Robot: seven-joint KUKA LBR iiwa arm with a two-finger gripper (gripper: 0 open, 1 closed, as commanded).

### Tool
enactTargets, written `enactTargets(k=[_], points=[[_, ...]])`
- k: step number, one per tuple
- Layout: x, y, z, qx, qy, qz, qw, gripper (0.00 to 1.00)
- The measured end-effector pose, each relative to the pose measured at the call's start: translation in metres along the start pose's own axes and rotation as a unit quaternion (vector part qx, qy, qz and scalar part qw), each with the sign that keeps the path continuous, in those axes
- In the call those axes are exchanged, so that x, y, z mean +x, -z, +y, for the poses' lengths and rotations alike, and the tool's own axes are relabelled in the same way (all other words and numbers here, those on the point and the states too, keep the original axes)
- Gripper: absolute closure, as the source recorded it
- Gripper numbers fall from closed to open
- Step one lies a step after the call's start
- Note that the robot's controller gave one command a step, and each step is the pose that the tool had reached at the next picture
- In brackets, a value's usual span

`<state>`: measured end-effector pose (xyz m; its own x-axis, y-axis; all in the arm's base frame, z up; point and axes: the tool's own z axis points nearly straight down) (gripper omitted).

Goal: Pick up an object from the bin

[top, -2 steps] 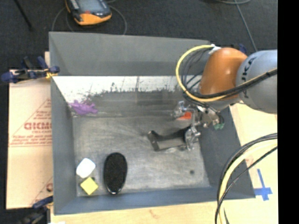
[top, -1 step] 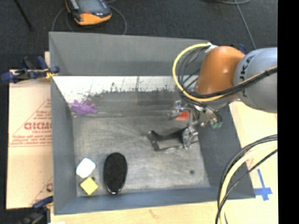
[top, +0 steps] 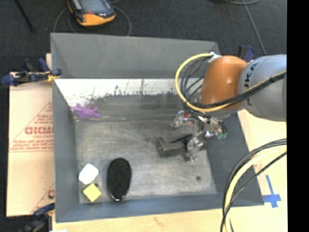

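Note:
My gripper (top: 197, 135) hangs low over the right half of the bin, under the arm's orange cover. A dark grey angular block (top: 168, 147) lies on the bin floor just to its left. The block's right end reaches under the gripper's metal parts, and whether the two touch is hidden.
A black oval thing (top: 119, 178) lies near the front left, with a white rounded piece (top: 89, 173) and a yellow cube (top: 92, 192) beside it. A small purple thing (top: 86, 111) rests at the back left by the wall. The arm and its cables cover the bin's right side.

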<state>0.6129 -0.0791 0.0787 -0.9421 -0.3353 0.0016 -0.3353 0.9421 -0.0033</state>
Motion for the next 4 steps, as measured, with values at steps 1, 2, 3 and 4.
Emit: enactTargets(k=[1,2,3,4], points=[[-0.0123,0.0018,0.0016,-0.001,0.045,0.0091,0.9989,1.0],[-0.0123,0.0018,0.0016,-0.001,0.045,0.0091,0.9989,1.0],[-0.0117,0.0032,0.0012,-0.001,0.045,0.009,0.9989,1.0],[-0.0115,0.0106,0.0002,0.001,0.044,0.0029,0.999,1.0]])
